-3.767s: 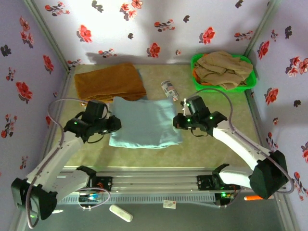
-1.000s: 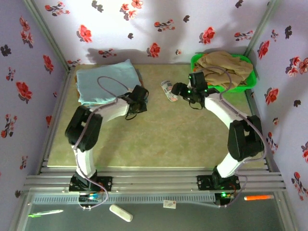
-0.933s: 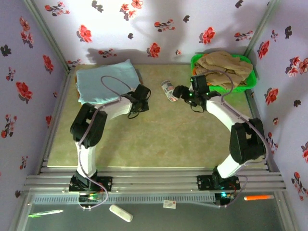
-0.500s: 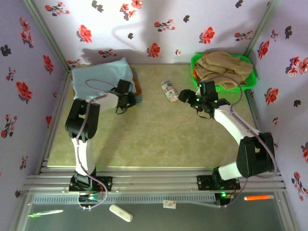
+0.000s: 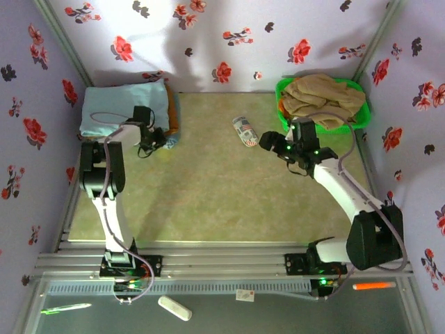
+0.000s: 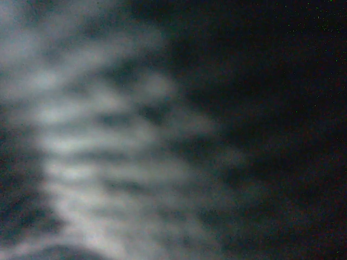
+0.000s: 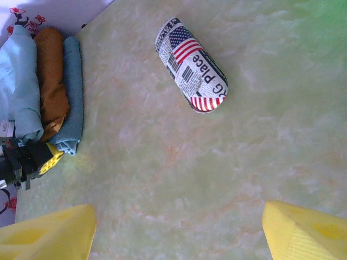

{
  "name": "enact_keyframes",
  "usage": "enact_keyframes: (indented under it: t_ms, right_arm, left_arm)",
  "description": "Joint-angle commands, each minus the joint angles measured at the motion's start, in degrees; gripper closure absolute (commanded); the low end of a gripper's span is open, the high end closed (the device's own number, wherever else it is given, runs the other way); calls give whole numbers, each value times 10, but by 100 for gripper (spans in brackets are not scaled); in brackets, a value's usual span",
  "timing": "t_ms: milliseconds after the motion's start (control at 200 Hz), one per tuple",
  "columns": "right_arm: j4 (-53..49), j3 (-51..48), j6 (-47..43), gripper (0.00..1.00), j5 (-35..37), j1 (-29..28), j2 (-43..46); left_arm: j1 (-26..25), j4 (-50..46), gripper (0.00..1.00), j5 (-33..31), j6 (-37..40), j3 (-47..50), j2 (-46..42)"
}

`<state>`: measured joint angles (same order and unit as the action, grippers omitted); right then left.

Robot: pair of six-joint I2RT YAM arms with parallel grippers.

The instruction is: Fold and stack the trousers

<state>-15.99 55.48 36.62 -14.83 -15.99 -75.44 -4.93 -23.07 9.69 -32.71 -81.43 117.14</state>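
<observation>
Odds and ends on the pale green desk (image 5: pixel 229 195)
A green basket (image 5: pixel 356 120) in the far right corner holds a crumpled beige-tan garment (image 5: pixel 321 94). A flag-printed cylindrical case (image 7: pixel 191 65) lies on its side near the far middle. A folded mustard-brown cloth (image 7: pixel 51 86) sits far left, and floral paper covers the walls.

The left arm (image 5: pixel 111 209) stretches far left, jaws closed; right arm (image 5: pixel 341 188) forward, jaws wide.
</observation>
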Motion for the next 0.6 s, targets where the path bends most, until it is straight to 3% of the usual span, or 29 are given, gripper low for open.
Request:
enact_keyframes:
  t_ms: [0,185,310,495,535,565,595]
  right_arm:
    - [-33,7,-17,19,6,7,31]
    - [-88,12,-33,19,19,19,83]
    - [-116,17,-41,19,25,20,124]
    - [-143,20,-62,18,17,16,216]
    - [-143,21,-66,2,31,11,244]
    - [-142,22,-76,1,56,1,264]
    - [-141,22,-85,1,91,-18,281]
  left_arm:
    - [9,-21,98,-3,26,2,-8]
    - [19,-25,93,-42,19,78,-106]
    - [-11,-3,71,11,23,131,-203]
    - [-120,-7,33,-22,47,228,-456]
    - [-141,-5,17,-47,50,250,-517]
    - [-157,-7,3,-72,51,264,-569]
    - [-173,-1,0,-97,55,280,-612]
